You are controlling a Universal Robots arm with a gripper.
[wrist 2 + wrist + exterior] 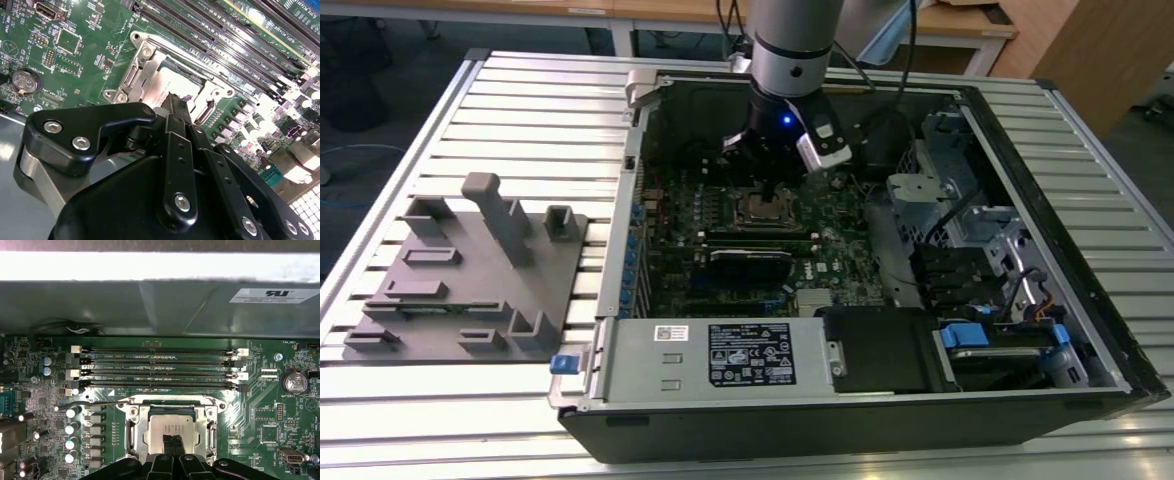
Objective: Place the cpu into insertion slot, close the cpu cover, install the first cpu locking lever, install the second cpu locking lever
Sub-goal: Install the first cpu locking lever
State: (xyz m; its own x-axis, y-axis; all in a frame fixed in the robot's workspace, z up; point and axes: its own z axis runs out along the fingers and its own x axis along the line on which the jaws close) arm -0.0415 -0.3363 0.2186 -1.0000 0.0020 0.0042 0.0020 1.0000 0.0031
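The cpu (162, 426) lies flat in the insertion slot (131, 440), its dull silver top showing through the window of the cpu cover (172, 410), which lies down over it. In the second wrist view the cpu (162, 87) sits inside the silvery cpu cover (145, 62). My gripper (173, 442) is shut with nothing between its fingers, the tips together right over the cpu's top; touching or just above, I cannot tell. A thin metal lever (92, 402) runs along one side of the socket. In the exterior view the gripper (767, 188) hangs above the insertion slot (765, 208).
Long black memory slots (160, 371) run beside the socket. The open computer case (1067, 230) walls in the board, with a power supply (720, 355) at the front. A grey fixture block (467, 270) stands on the slatted table at the exterior view's left.
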